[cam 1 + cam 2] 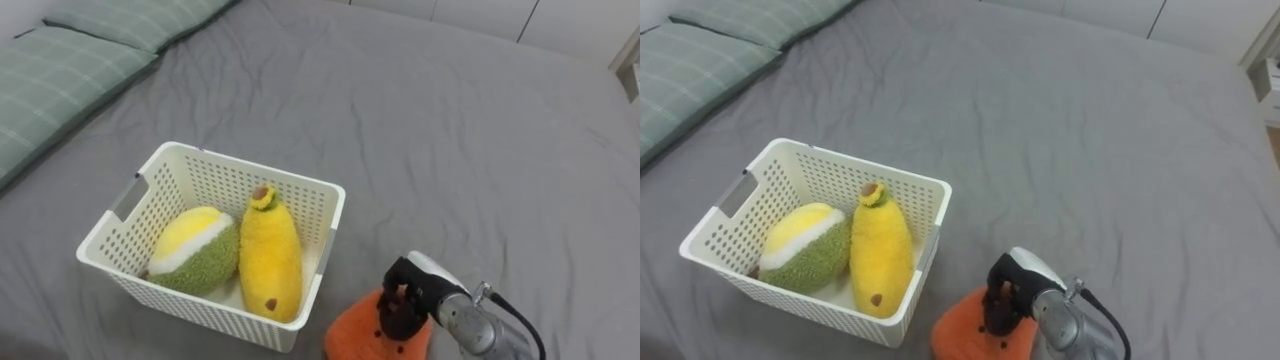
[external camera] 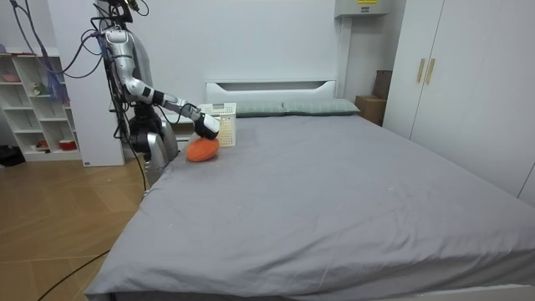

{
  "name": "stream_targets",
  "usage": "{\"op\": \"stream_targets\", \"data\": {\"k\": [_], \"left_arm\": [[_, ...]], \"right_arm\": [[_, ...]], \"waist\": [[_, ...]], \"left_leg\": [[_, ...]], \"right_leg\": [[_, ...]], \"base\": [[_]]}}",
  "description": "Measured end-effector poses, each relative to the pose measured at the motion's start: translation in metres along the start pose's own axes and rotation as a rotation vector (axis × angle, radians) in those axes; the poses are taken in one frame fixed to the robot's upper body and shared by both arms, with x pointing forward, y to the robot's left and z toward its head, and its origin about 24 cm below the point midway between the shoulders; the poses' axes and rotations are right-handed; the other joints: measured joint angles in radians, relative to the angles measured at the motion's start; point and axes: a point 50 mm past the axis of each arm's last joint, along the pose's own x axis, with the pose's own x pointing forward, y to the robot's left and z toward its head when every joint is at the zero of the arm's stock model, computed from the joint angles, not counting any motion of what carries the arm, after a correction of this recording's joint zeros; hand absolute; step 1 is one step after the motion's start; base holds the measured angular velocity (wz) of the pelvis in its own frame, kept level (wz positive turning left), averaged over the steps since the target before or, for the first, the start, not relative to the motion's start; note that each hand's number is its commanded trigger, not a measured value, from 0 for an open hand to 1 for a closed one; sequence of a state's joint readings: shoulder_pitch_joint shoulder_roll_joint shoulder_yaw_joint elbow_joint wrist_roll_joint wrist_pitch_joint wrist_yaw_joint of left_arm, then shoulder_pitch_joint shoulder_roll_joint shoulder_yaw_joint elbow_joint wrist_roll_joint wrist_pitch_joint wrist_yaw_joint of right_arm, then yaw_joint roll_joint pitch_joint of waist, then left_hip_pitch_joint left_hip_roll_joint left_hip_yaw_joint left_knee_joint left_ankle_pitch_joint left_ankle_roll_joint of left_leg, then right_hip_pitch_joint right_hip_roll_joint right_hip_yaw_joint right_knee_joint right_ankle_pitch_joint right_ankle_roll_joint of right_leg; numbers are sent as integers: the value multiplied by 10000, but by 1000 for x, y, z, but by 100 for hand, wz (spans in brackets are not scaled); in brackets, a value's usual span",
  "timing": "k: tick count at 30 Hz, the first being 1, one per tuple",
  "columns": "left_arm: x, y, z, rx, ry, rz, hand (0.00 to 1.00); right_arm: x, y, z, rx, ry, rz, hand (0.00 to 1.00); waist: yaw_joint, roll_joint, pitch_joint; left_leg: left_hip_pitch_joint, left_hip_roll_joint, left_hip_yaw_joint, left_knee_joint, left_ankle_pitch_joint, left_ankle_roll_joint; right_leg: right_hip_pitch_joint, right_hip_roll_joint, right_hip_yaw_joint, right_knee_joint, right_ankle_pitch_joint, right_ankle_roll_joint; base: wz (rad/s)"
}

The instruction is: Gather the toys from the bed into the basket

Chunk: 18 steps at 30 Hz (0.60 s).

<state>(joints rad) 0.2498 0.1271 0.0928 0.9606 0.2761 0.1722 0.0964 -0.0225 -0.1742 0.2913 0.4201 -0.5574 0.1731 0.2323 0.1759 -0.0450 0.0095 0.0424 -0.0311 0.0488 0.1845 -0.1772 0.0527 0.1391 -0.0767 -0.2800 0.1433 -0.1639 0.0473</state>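
An orange plush toy lies on the grey bed just right of a white lattice basket. My right hand comes in from the lower right and rests on top of the toy, its dark fingers curled down into the plush. Inside the basket lie a yellow banana-shaped plush and a green and yellow round plush, side by side. In the room view I stand at the side of the bed near its head, with the right arm stretched over the orange toy in front of the basket.
Green checked pillows lie at the far left by the head of the bed. The grey sheet stretches wide to the right and beyond the basket. A white shelf unit stands behind me, a wardrobe across the room.
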Motion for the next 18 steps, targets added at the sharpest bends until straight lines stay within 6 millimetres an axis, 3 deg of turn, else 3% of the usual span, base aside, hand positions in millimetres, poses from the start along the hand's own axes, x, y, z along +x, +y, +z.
{"op": "stream_targets", "data": {"k": [6,14,18], "left_arm": [[1,2,7,-32,-233,60,0],[1,5,8,-92,-275,139,0],[1,6,9,-122,-293,151,0]], "right_arm": [[-3,-16,12,114,-538,-627,100],[-32,-79,50,-600,-2386,-3122,100],[-41,-91,59,-653,-2831,-3795,100]], "waist": [[-66,-51,-36],[-202,-159,-3],[-202,-217,-22]], "left_leg": [[-51,-1,14,9,4,4],[29,1,39,-33,7,4],[10,2,41,-47,6,4]], "right_leg": [[-112,-16,16,88,0,0],[-52,-10,46,77,0,0],[-98,-10,67,83,1,0]], "base": [[0],[0],[0]]}}
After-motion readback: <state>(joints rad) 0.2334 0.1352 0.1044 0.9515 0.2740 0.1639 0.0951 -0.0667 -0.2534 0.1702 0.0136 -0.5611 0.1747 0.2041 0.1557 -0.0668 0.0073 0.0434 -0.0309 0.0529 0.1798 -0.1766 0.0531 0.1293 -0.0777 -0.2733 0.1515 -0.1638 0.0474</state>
